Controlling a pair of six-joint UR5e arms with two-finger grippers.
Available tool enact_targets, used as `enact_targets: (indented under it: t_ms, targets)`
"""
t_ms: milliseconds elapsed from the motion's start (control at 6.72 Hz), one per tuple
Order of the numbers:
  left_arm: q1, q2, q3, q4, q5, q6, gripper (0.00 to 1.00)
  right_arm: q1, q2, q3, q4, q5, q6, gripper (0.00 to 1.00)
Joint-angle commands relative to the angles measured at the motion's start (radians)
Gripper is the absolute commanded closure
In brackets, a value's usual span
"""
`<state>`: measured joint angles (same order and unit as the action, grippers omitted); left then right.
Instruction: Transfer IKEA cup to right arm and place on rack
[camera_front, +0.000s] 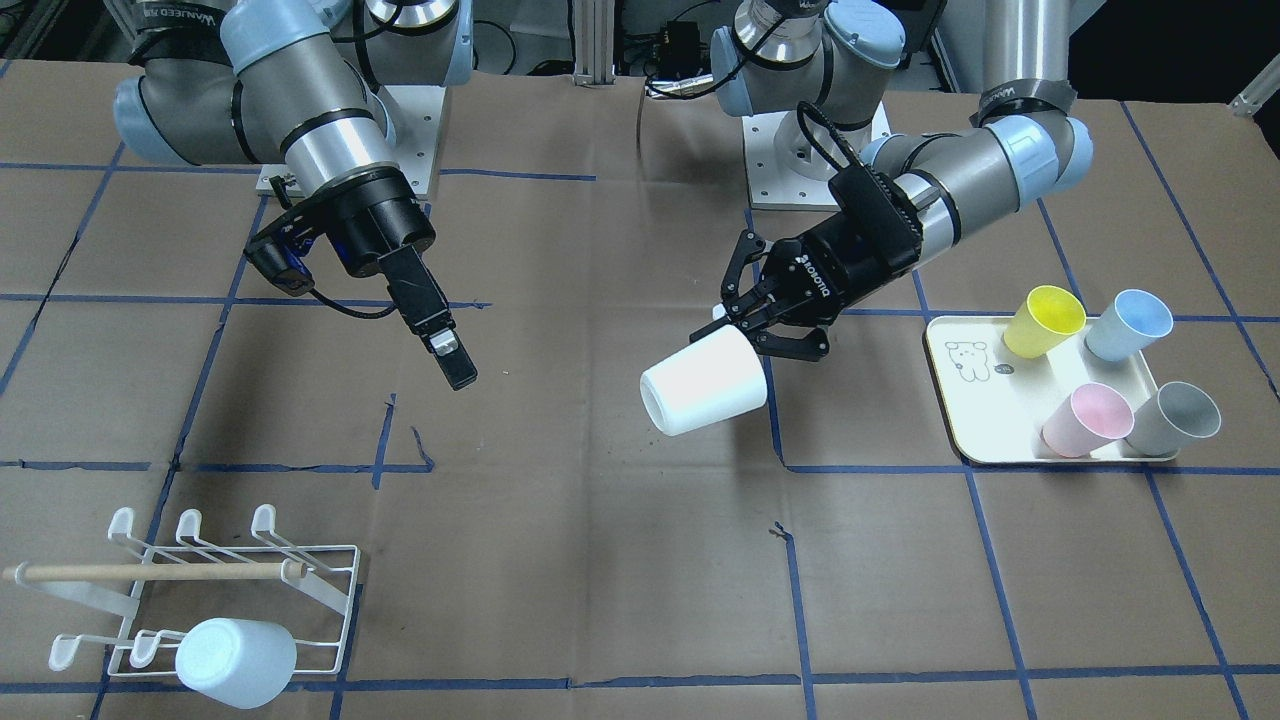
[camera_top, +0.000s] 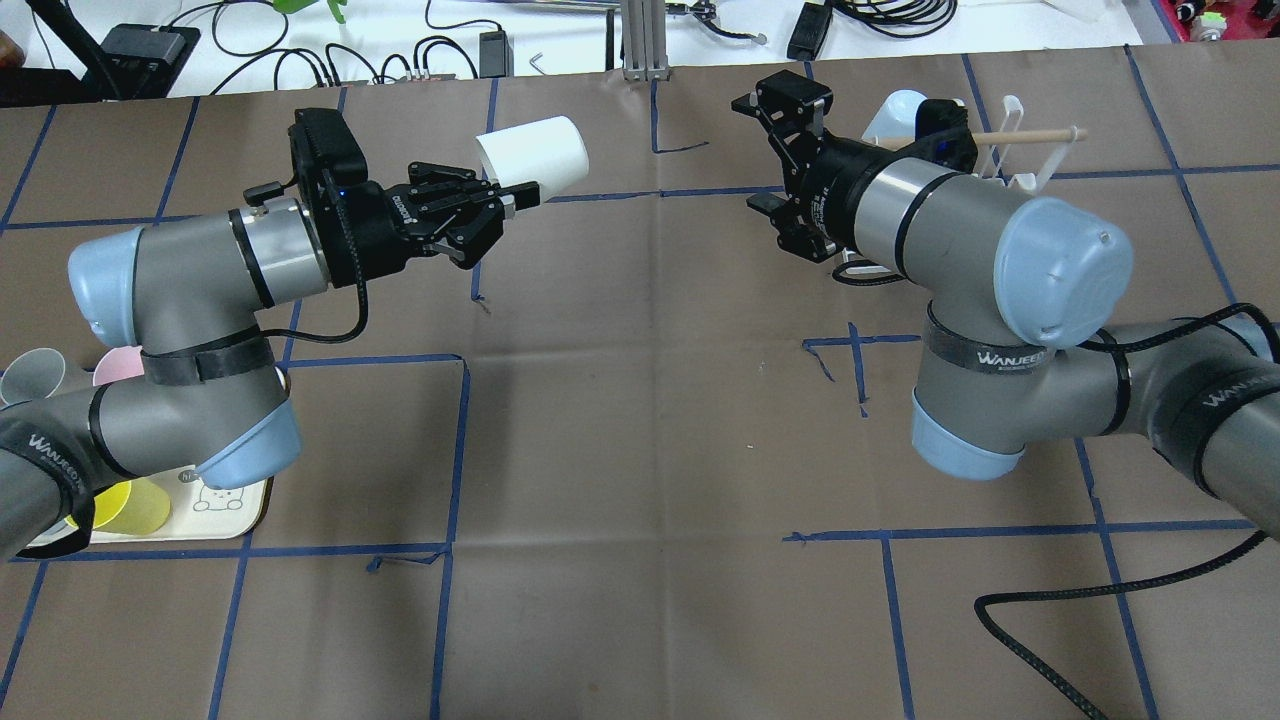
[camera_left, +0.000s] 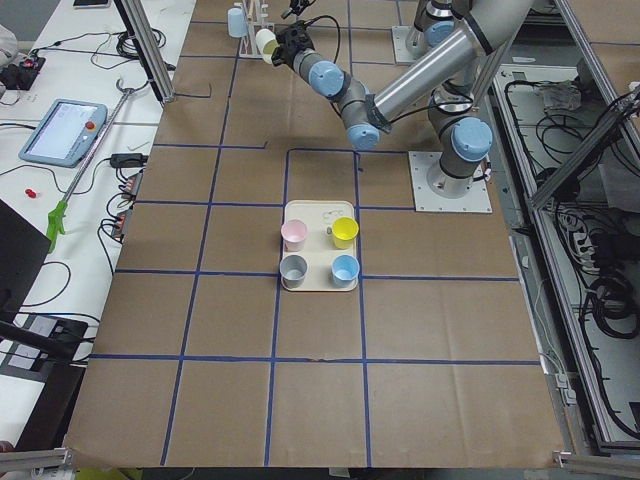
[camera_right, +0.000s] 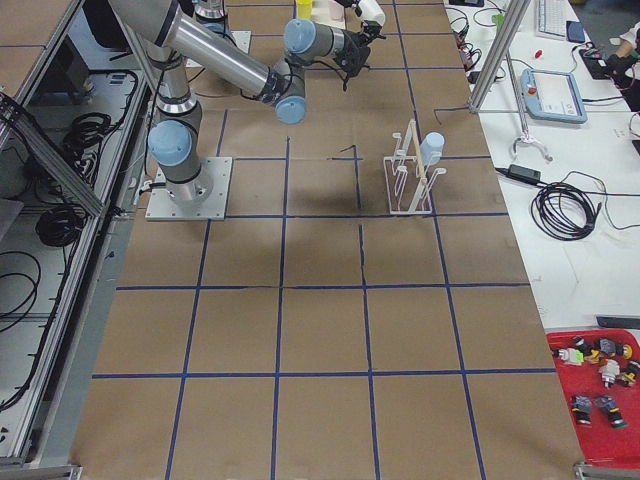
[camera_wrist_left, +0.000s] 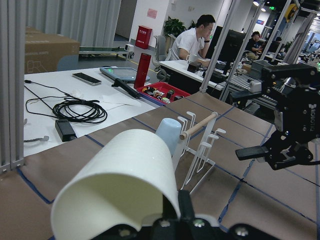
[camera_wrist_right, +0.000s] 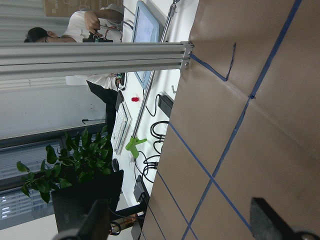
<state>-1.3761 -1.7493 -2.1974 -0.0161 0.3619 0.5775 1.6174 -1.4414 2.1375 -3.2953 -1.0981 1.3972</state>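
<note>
The cup (camera_front: 703, 385) is white and hangs in the air over the middle of the table (camera_front: 600, 560). It is clear of the brown paper and tipped almost onto its side. Its wide mouth points back at the left gripper (camera_front: 745, 335), toward the robot's left. That gripper is clamped on the cup's wide rim, its fingers pressed against the wall.

The right gripper (camera_top: 752, 152) is well apart from the cup and turned toward it. Its two fingers are spread wide with nothing between them; its wrist view shows taped paper between the tips.

The rack (camera_front: 263, 518) stands on the table on the robot's right side, near the operators' edge. Its wooden handle (camera_front: 150, 572) runs lengthwise above the base, between the two rows of prongs. A pale blue cup (camera_front: 235, 660) hangs over the end prong of the row nearer the operators, and the other prongs are bare.

On the robot's left side lies a cream tray (camera_front: 965, 400) with a small bear drawn on it. Four cups stand upright in it, mouths up. The yellow cup (camera_front: 1043, 320) and blue cup (camera_front: 1128, 325) are in the row nearer the robot. The pink cup (camera_front: 1087, 420) and grey cup (camera_front: 1172, 418) are in the row nearer the operators.
</note>
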Motion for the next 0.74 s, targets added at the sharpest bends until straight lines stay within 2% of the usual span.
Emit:
enact_targets:
  t_ms: [0, 595]
  targets:
    - [-0.078, -0.021, -0.016, 0.082, -0.003, -0.019, 1.0, 0.034, 0.018, -0.007, -0.004, -0.003, 0.026, 0.01]
    - [-0.084, -0.013, -0.015, 0.082, -0.005, -0.027, 1.0, 0.071, 0.019, -0.028, 0.0, -0.008, 0.055, 0.04]
